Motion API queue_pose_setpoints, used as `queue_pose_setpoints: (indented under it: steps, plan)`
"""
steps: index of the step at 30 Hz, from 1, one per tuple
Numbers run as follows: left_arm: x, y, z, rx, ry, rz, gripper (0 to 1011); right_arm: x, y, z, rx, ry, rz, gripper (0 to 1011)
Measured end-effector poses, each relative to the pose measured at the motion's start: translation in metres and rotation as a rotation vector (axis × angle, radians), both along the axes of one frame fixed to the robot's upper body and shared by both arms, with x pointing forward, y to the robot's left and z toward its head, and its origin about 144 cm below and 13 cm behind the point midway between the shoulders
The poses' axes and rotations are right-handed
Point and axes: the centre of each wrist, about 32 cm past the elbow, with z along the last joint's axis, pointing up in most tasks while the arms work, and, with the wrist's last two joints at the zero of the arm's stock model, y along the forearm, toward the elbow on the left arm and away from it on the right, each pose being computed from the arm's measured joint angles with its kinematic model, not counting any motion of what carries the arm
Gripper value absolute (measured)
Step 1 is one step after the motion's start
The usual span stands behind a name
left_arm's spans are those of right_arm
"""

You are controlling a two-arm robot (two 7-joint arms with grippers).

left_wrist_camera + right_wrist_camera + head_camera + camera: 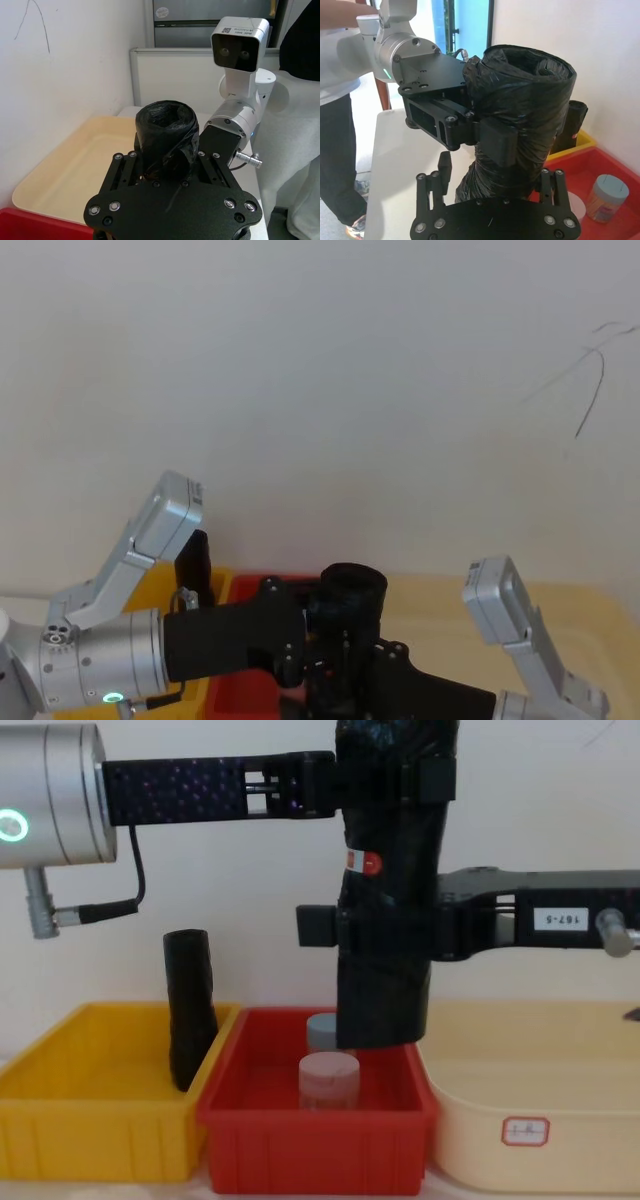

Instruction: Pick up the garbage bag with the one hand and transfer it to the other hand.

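Observation:
The garbage bag (385, 970), a thick glossy black roll with a white-and-red sticker, hangs upright above the red bin (320, 1145). My left gripper (390, 775), on the green-ringed arm, is shut on the bag's upper part; one of its pads (495, 142) presses into the plastic. The right gripper (385, 925), carrying a white numbered tag, straddles the bag lower down. Its fingers (432, 185) stand on both sides with a small gap, so it is open. From above, the bag's top (352, 588) shows between both grippers, and it also rises in front of the left wrist camera (165, 130).
In the red bin stand two small jars (329, 1080). A yellow bin (90, 1140) on the left holds a slimmer black roll (190, 1010), and a cream tub (530, 1140) sits on the right. A white wall is close behind.

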Motion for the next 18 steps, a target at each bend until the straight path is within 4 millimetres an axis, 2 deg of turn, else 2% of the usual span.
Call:
queue_pose_setpoints:
  steps: [8,9,12,13,18]
  plan:
    - [0.0009,-0.0004,-0.0005,-0.002,0.003,0.000,453,0.0018,0.0019,0.0000,0.007,0.002,0.004,738]
    - [0.0009,-0.0005,-0.0006,-0.002,0.003,0.000,453,0.0019,0.0021,0.0000,0.007,0.002,0.004,685]
    - [0.0011,-0.0007,-0.0007,-0.002,0.003,-0.001,453,0.0022,0.0023,0.0002,0.008,0.002,0.005,620]
    - [0.0012,-0.0007,-0.0007,-0.002,0.004,-0.001,453,0.0023,0.0025,0.0002,0.009,0.002,0.005,563]
    - [0.0014,-0.0006,-0.0009,-0.002,0.005,0.000,453,0.0023,0.0025,0.0001,0.010,0.004,0.005,529]
